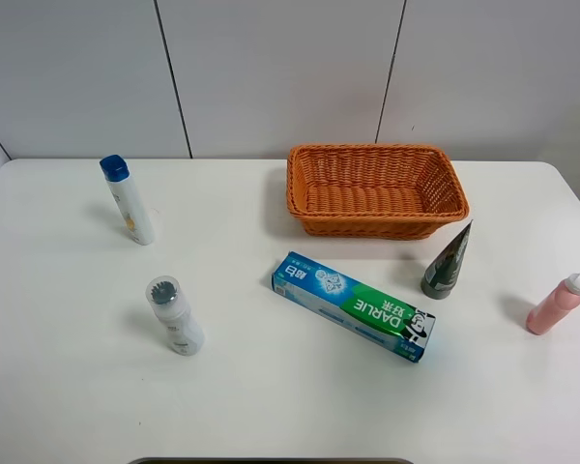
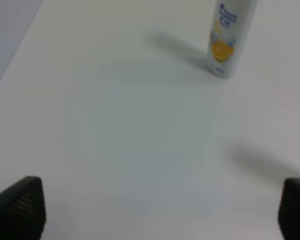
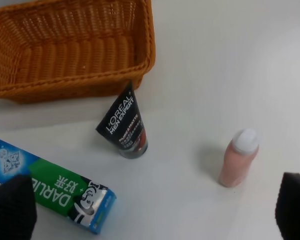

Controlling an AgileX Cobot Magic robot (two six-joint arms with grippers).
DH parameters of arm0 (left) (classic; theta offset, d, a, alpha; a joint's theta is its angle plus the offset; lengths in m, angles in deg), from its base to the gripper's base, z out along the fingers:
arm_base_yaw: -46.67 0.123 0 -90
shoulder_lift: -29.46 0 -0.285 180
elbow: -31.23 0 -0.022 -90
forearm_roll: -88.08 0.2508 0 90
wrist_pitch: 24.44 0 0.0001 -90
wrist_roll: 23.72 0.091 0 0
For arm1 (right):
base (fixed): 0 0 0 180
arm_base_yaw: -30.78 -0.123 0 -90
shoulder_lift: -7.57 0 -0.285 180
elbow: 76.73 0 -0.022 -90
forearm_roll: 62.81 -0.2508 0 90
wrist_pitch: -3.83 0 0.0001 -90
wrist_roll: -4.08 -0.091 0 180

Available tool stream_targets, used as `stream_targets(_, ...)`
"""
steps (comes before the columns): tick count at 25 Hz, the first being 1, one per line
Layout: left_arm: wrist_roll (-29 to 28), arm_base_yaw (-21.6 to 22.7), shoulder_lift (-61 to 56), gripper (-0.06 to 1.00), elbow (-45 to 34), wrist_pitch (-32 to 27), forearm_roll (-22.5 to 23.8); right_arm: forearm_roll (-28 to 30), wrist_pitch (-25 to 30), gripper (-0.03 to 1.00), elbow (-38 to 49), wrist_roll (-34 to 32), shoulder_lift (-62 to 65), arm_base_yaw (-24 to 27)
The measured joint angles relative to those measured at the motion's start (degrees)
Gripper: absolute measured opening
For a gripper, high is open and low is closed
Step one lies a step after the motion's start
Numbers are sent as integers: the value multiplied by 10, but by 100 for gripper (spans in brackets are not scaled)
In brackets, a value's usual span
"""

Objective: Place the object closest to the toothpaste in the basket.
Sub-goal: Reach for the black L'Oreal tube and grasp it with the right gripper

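Dark tube (image 1: pixel 448 263) stands cap-down on the worktop (image 1: pixel 271 396) between the toothpaste box (image 1: pixel 353 305) and the basket (image 1: pixel 377 226), while the left gripper (image 2: pixel 156 210) and right gripper (image 3: pixel 154 207) show jaws spread wide, holding nothing.

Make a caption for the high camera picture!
Toothpaste box lies before the wicker basket, dark tube standing closest beside it.

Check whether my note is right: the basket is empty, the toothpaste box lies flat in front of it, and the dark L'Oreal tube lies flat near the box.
Not quite. The dark L'Oreal tube stands upright on its cap, not flat, as the right wrist view shows. The basket is empty and the toothpaste box lies flat in front of it.
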Motion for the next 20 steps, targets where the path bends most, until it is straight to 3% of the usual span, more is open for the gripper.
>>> stream_targets(7,0,0,0,94,0,0,0,-7,-50,99,-41,-47,-156,0)
stream_targets(14,0,0,0,94,0,0,0,-64,-119,99,-43,-62,-291,0)
stream_targets(20,0,0,0,94,0,0,0,-93,-149,99,-44,-65,-385,0)
